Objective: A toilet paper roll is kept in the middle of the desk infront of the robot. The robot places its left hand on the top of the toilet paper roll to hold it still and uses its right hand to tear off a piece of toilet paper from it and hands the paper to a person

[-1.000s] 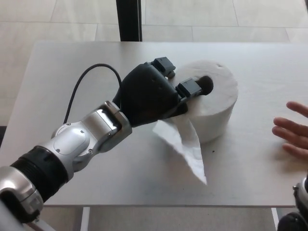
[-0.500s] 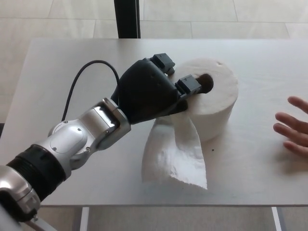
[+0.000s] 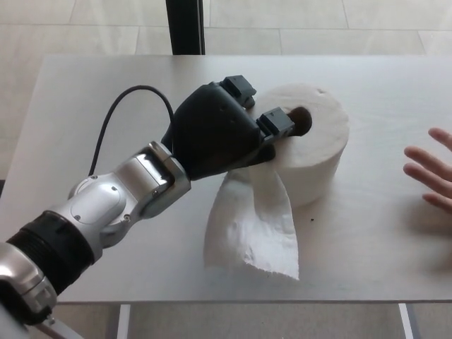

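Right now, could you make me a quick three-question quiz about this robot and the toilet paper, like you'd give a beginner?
1. True or false: the robot's black left hand rests on top of the white toilet paper roll.
2. Where does the loose white paper tail lie? A) draped over the roll's top B) on the pale grey desk in front of the roll C) in the person's hand
3. Which robot hand cannot be seen?

Key: 1 true; 2 B; 3 the right hand.
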You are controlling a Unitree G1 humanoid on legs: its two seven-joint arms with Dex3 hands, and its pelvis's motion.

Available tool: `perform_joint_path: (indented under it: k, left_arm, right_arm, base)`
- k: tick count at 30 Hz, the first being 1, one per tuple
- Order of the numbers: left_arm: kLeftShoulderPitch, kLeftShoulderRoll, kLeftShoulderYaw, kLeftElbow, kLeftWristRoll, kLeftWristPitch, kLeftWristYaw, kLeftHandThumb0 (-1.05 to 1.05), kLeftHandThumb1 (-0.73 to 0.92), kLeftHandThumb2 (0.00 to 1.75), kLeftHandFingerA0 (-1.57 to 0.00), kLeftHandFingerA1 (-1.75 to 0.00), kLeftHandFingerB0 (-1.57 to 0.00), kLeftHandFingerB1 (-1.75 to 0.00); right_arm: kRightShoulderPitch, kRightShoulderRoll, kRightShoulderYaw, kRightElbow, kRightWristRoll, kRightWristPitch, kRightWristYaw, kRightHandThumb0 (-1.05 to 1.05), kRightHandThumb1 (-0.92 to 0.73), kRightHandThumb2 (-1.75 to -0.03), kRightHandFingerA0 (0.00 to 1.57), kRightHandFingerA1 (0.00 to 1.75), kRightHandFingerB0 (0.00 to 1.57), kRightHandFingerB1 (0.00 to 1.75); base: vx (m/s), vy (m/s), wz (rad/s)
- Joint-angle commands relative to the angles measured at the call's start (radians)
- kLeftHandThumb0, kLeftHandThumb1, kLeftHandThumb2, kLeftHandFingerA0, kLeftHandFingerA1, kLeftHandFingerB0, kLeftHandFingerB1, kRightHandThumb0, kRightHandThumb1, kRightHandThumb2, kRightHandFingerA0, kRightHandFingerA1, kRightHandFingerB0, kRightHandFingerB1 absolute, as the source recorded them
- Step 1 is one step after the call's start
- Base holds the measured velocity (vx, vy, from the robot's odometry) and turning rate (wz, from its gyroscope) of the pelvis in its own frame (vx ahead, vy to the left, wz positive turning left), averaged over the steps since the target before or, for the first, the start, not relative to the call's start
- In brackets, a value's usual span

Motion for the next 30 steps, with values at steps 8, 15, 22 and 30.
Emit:
perform_joint_path:
  k: [8, 15, 22, 30]
  left_arm:
    - [0.129, 0.186, 0.103, -0.107, -0.066, -0.054, -0.137, -0.51, 0.79, 0.64, -0.64, -0.59, -0.63, -0.51]
    - [0.143, 0.189, 0.11, -0.127, -0.085, -0.06, -0.153, -0.51, 0.78, 0.63, -0.66, -0.57, -0.64, -0.5]
    - [0.153, 0.195, 0.114, -0.142, -0.074, -0.054, -0.151, -0.51, 0.78, 0.64, -0.66, -0.54, -0.64, -0.48]
    - [0.175, 0.2, 0.123, -0.161, -0.077, -0.061, -0.152, -0.5, 0.75, 0.63, -0.68, -0.55, -0.67, -0.5]
  right_arm:
    - [0.085, -0.461, 0.707, 0.26, -1.13, -0.102, 0.541, -0.32, -0.79, -0.7, 0.79, 1.57, 0.75, 0.82]
    - [0.079, -0.487, 0.798, 0.242, -1.179, -0.071, 0.646, -0.41, -0.55, -0.98, 1.11, 1.32, 0.82, 1.1]
    - [0.042, -0.451, 0.874, 0.327, -1.208, -0.044, 0.573, -0.33, -0.65, -0.58, 0.74, 1.7, 0.7, 0.94]
    - [-0.02, -0.393, 0.918, 0.454, -1.216, -0.014, 0.409, -0.27, -0.61, -0.56, 0.81, 1.75, 0.74, 0.96]
  base:
    - [0.0, 0.0, 0.0]
    - [0.0, 0.0, 0.0]
    - [0.0, 0.0, 0.0]
    - [0.0, 0.0, 0.0]
